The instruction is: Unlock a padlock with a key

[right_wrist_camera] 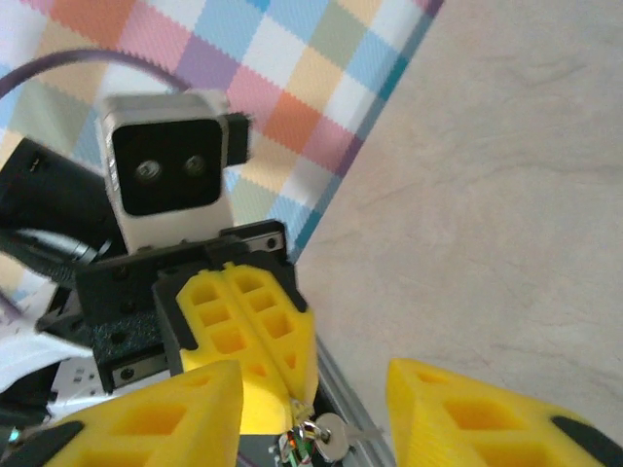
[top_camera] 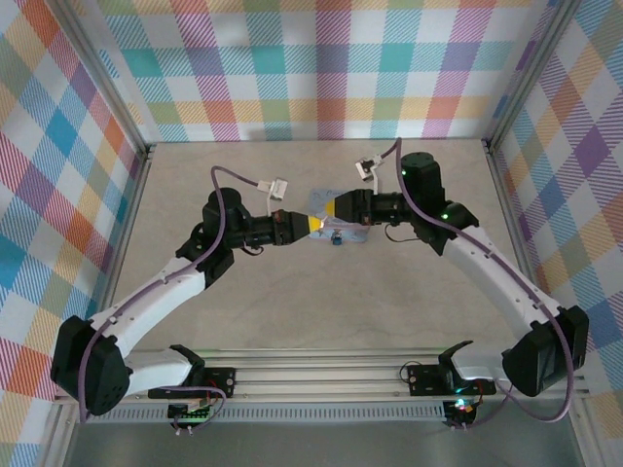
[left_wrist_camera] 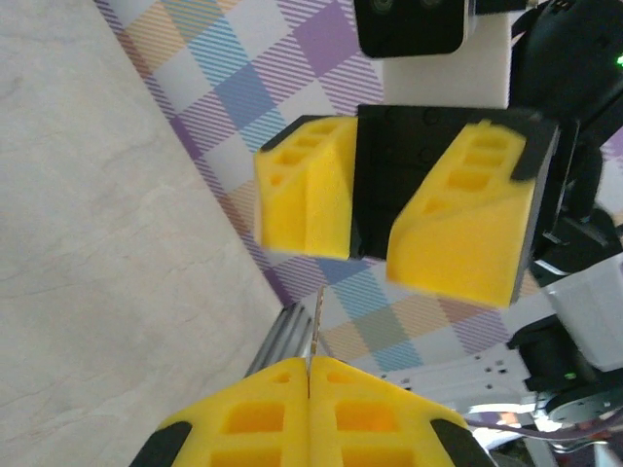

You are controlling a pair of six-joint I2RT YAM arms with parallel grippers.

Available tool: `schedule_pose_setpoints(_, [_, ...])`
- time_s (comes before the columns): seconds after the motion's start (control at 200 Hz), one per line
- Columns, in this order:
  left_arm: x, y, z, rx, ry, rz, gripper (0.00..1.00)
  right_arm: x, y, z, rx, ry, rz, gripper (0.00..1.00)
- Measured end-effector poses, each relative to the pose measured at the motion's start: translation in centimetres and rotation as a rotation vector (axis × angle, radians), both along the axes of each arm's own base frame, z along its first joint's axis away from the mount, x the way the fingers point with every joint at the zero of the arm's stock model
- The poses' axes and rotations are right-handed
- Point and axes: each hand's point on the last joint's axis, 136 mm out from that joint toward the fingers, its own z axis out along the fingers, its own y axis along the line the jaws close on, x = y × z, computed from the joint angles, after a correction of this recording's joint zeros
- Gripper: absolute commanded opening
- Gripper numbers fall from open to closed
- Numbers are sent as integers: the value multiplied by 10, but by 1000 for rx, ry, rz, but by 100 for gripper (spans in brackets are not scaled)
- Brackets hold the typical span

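Left gripper [top_camera: 306,225]: fingers pressed together, pinching a small silvery key [right_wrist_camera: 332,440] at their tips
Right gripper [top_camera: 326,207]: facing it from 3 o'clock, yellow fingers [left_wrist_camera: 458,238] parted, holding nothing, flanking the key
Padlock [top_camera: 335,239]: tiny, blue, on the table [top_camera: 321,321] at 5 o'clock of the meeting fingertips, beside a pale blue tin [top_camera: 356,234]

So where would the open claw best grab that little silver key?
On the key, probably the round flat head, pinched across its flat faces; the thin blade sticking out sideways looks too slim. Come from the blade's side: the shut left gripper crowds the other.
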Motion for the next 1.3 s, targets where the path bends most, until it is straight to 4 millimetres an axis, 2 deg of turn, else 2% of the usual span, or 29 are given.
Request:
schedule_pose_setpoints(0.12, [-5,5,1,46,-45,-1,0,7,-17,-2,-47,-4,-108,48])
schedule_pose_setpoints(0.23, [-11,10,3,84,-92,-1,0,17,-31,-23,-119,26,-215,49])
schedule_pose_setpoints(0.33, [-13,15,-1,141,-115,9,0,21,-38,-65,-237,93,-297,55])
schedule_pose_setpoints(0.46, [-9,25,-15,263,-107,51,0,19,-25,-123,-419,164,-329,61])
schedule_pose_setpoints(0.645, [-5,40,-68,458,3,84,0,24,-10,-200,-664,187,-376,59])
schedule_pose_setpoints(0.82, [-11,52,-109,554,92,94,0,45,-18,-253,-813,187,-458,57])
schedule_pose_setpoints(0.915, [-12,56,-120,581,112,103,0,59,-18,-265,-857,159,-486,56])
schedule_pose_setpoints(1.135, [-15,63,-138,613,140,115,0,91,-7,-263,-868,57,-526,56])
schedule_pose_setpoints(1.3, [-16,66,-145,629,151,128,0,103,-4,-272,-887,39,-533,54])
